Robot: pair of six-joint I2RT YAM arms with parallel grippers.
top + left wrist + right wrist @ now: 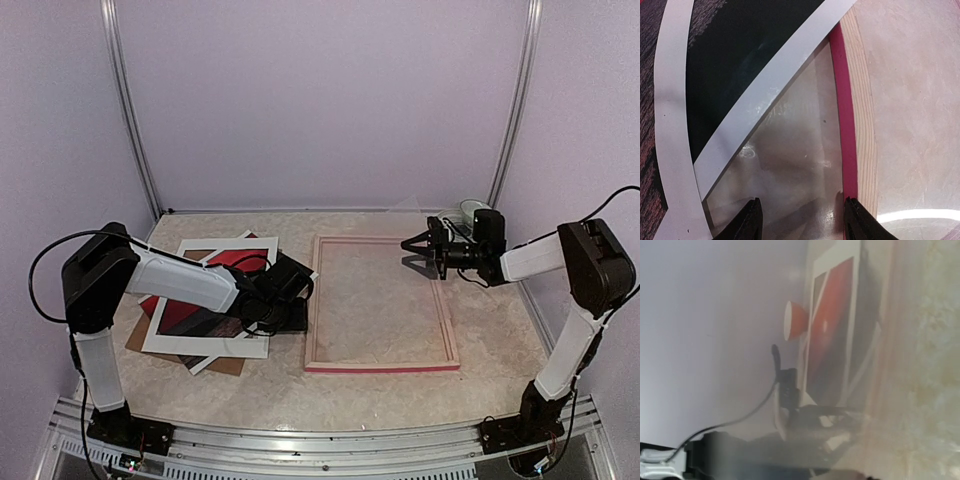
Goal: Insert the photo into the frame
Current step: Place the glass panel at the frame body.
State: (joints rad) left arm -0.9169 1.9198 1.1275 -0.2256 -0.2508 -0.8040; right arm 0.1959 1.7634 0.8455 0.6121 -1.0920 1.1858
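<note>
From above, the frame [381, 368] lay flat on the counter [500, 330], pale back up, its long axis running away from the arm bases. The photo [235, 258] sat just left of it in a skewed pile, over a brown board [225, 365] and under a white mat [205, 347]. Its red sky showed through the mat's window. The left arm [180, 280] reached across that pile, with the left jaws down where the pile met the frame's left rail. The right arm [530, 258] held the right jaws apart over the frame's far right side, nothing visible between them. They were well apart from the photo, with the whole frame between. By my reading the left arm was the nearer one, and the photo would have to travel rightward, turned to line up with the frame.

At the left wrist, the left jaws stood apart, clamped on nothing, over a glossy patch of counter. The photo's dark sea [740, 55] lay ahead and to the left under the mat's [770, 90] corner. The frame's pink edge [846, 125] ran just beside the right-hand fingertip.

The right wrist view was hazy and its own jaws could not be made out. Across the frame the photo [832, 335] showed red with its small white sun, bordered by the mat [855, 315].
</note>
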